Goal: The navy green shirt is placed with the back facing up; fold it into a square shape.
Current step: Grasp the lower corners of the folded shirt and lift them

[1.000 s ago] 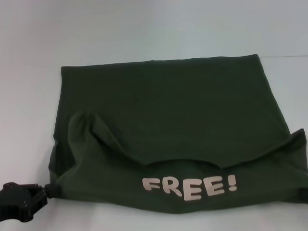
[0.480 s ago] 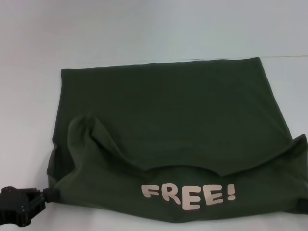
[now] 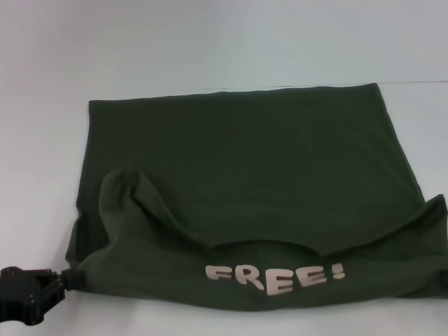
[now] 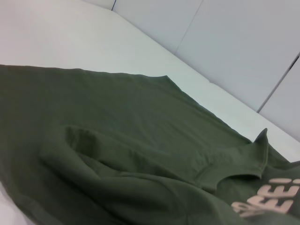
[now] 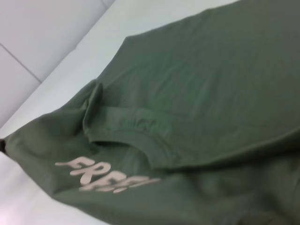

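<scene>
Change since earlier frames: the left gripper (image 3: 61, 280) sits about where it did one second ago; the near fold of the navy green shirt (image 3: 245, 182) and its lettering lie lower in the head view, flatter against the table.
Shirt position: spread on the white table (image 3: 210, 42), centred before the robot, plain back panel facing up over the far portion.
Near fold: the near edge is turned over toward the far side, exposing the printed side with the cream letters "FREE!" (image 3: 274, 275); the collar opening (image 3: 262, 241) shows just beyond the lettering.
Left fold corner: a raised, puckered hump (image 3: 122, 183) stands near the left edge.
Left gripper: at the near-left corner of the shirt, fingers closed onto the fabric edge there.
Right gripper: mostly out of the head view; only a dark sliver (image 3: 443, 278) shows at the right edge by the shirt's near-right corner; finger state cannot be determined.
Wrist views: both show shirt fabric, lettering, table and wall; the right one also shows a dark gripper tip at its left edge.
</scene>
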Controlling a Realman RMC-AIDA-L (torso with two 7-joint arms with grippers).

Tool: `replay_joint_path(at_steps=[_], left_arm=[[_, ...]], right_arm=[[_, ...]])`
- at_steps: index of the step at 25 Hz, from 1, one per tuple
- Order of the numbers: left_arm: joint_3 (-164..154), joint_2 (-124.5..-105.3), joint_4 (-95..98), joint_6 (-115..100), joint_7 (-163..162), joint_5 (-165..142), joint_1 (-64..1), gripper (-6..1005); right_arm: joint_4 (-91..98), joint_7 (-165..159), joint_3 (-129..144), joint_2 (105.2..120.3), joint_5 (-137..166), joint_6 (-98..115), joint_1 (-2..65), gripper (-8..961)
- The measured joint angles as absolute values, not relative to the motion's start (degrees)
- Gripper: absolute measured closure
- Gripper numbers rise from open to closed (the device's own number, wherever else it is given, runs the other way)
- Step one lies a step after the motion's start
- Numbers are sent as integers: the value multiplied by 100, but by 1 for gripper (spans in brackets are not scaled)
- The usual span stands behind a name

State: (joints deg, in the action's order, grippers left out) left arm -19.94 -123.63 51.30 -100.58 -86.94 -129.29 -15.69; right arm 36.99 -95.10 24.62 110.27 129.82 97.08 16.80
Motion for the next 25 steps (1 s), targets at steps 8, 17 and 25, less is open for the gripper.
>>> replay_joint_path(at_steps=[8, 17, 25], left_arm=[[-2034, -12357, 5115, -9995, -8692, -12932, -1617, 996], [-2033, -12356, 5106, -9938, -8692, -12938, -1635, 996], [-2030, -12348, 5099, -9938, -8692, -12938, -1646, 996]], right_arm=[[3715, -9915, 2434, 10895, 13010, 9635, 1878, 756], [3776, -10309, 2409, 10812, 13180, 9669, 1932, 363], [3719, -10467, 2442, 10821, 13472, 9693, 1954, 179]])
